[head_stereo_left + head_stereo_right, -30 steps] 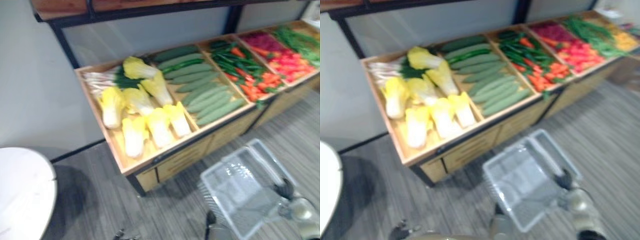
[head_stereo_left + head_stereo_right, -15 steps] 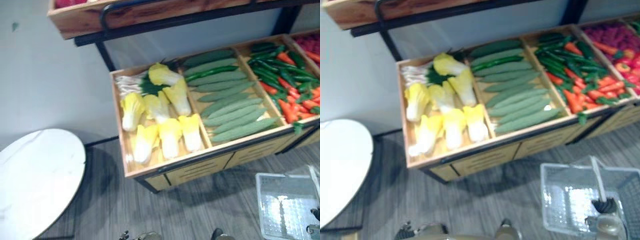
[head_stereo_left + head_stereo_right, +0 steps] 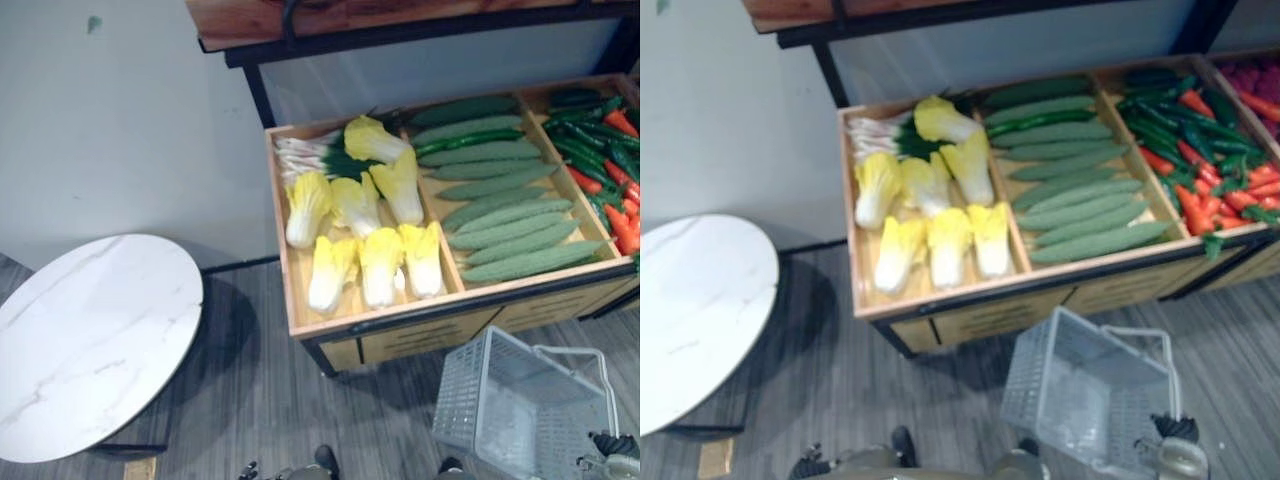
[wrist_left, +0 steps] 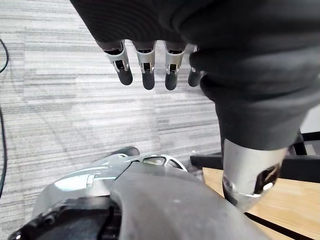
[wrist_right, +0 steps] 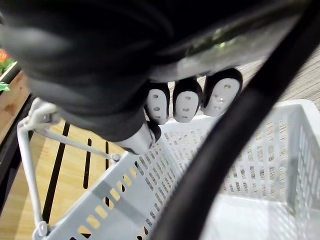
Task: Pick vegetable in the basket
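Vegetables [image 3: 1065, 185] are lying in the wooden display stand [image 3: 400, 335] at 1 o'clock: napa cabbages [image 3: 362, 232], cucumbers [image 3: 505, 205], chillies [image 3: 1175, 135]. A round marble table [image 3: 90, 340] is standing at 8 o'clock. At 5 o'clock a white plastic basket [image 3: 500, 405] is hanging tilted, the right hand [image 5: 186, 102] curling its fingers round the handle [image 3: 570, 351]. The left hand [image 4: 145, 67] is dangling with relaxed fingers, holding nothing.

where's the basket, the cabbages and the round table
basket [image 3: 1032, 378], right eye view, its left mesh wall
cabbages [image 3: 380, 266], left eye view, the middle front head
round table [image 3: 95, 340], left eye view, bare marble top
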